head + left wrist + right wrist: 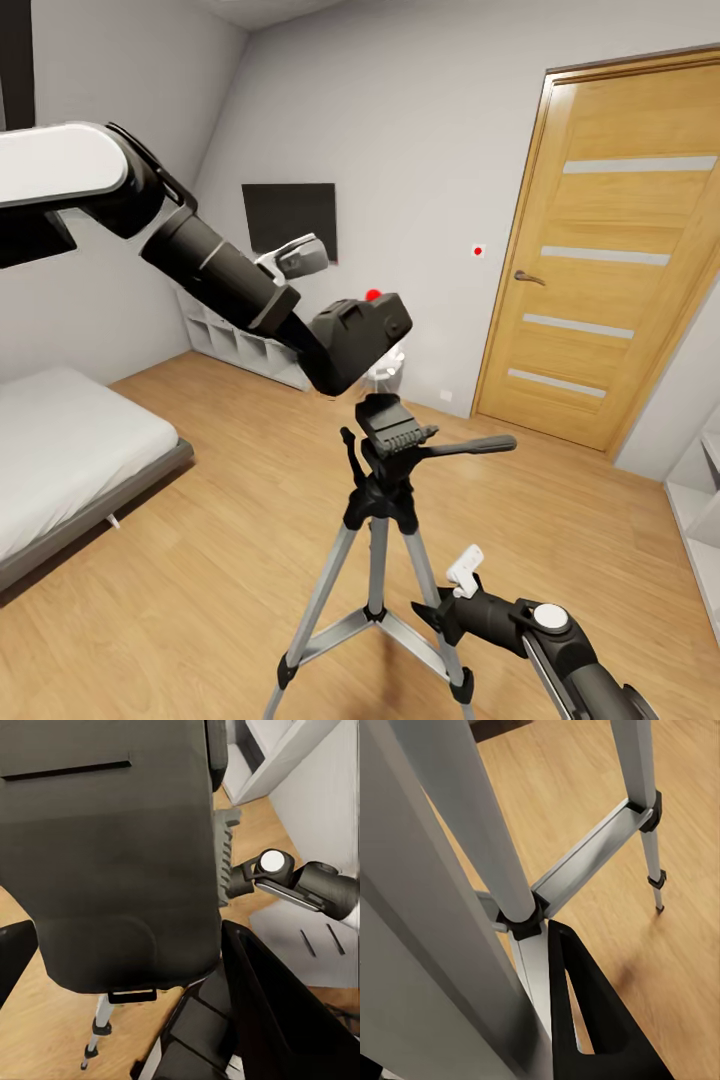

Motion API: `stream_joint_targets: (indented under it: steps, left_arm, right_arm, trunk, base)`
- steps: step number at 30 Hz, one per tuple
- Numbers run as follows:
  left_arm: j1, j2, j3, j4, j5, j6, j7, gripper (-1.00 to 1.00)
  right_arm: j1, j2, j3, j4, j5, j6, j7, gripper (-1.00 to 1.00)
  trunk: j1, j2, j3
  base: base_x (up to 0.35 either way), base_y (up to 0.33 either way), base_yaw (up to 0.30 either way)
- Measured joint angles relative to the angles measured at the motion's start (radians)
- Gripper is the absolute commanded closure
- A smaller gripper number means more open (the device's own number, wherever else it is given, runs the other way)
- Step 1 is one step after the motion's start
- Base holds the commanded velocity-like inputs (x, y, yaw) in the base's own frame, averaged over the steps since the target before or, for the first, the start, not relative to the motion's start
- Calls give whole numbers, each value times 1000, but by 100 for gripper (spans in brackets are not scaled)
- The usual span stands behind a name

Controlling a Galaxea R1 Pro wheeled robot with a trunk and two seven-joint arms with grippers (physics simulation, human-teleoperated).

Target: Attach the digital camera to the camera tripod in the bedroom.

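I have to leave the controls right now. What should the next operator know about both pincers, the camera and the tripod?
Left pincer: shut on the camera, held just above the tripod head, not yet seated.
Right pincer: low, beside the tripod legs; one finger shows near a leg, open or shut cannot be told.
Tripod stands upright on the wood floor, pan handle pointing toward the door.
Done: camera picked up and brought over the head.
Left: lower it onto the plate, attach, release.

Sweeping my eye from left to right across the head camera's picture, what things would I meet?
White bed → black wall TV → digital camera, held above the camera tripod → small red-dotted wall switch → wooden door.
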Motion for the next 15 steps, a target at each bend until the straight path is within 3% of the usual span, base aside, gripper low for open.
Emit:
stream_joint_targets:
  steps: [5, 15]
  left_arm:
    - [-30, 3, 0, -2, -1, 0, -24, 100]
    - [-42, 1, -11, -31, -2, 0, -76, 100]
  right_arm:
    - [0, 16, 1, -3, 14, 3, -11, 100]
    - [0, 22, 2, 5, 21, -13, -11, 100]
  trunk:
    - [0, 0, 0]
    - [0, 0, 0]
  base:
    - [0, 0, 0]
    - [0, 0, 0]
